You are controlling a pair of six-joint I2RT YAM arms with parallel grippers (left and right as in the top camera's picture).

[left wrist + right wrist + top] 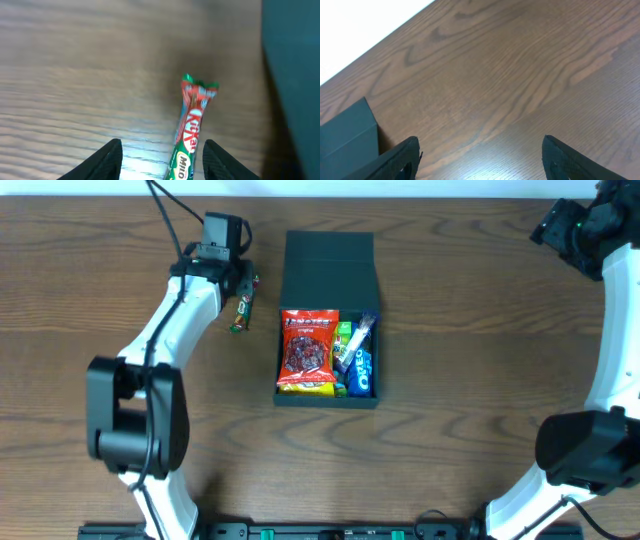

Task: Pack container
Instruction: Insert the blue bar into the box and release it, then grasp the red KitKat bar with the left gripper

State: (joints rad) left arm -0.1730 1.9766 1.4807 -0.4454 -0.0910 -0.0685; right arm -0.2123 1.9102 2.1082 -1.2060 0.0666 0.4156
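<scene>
KitKat stick (pixel 240 311) lies on the table (pixel 460 330) beside the container (pixel 328 255).

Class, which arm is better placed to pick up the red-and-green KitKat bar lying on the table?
Left. The left hand, open, straddles the red-and-green KitKat bar; the right hand sits far off, beyond the dark teal box.

Low in the middle of the left wrist view, the snack bar (pixel 192 130) read "KitKat" on its red-and-green wrapper, with what looked like "Mi" below, cut off at the frame edge. From overhead, the blue packet (pixel 362 368) inside the container (pixel 300 250) read "OREO". White lettering on the red bag (pixel 307 350) was too small to read.
</scene>
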